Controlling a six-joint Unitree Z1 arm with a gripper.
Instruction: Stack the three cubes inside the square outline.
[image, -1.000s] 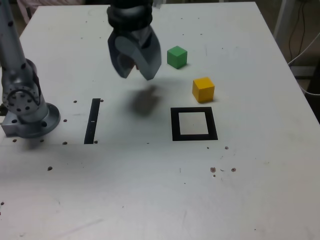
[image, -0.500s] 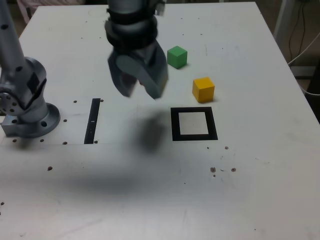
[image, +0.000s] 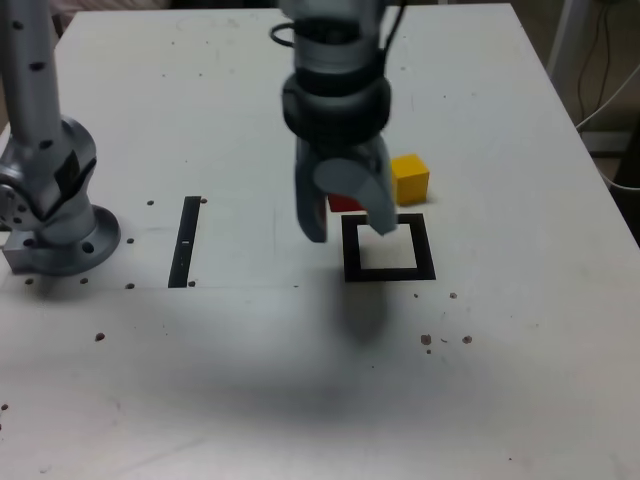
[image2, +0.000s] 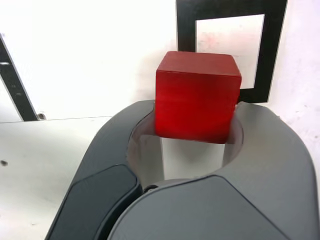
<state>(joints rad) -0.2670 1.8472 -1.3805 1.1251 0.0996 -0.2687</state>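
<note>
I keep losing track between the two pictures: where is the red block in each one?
Exterior view: only a sliver of the red block shows between the end effector's fingers, beside the yellow block.
Wrist view: the red block fills the middle, held in the end effector.
Shared landmark: the black square outline, just beyond the block in both.

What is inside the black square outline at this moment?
The square outline holds only its bare white centre. The red cube, gripped in the claw, covers one corner, so that part stays hidden.

Matt red cube (image2: 196, 95) (faintly grained); smooth gripper (image2: 192, 165)
</note>
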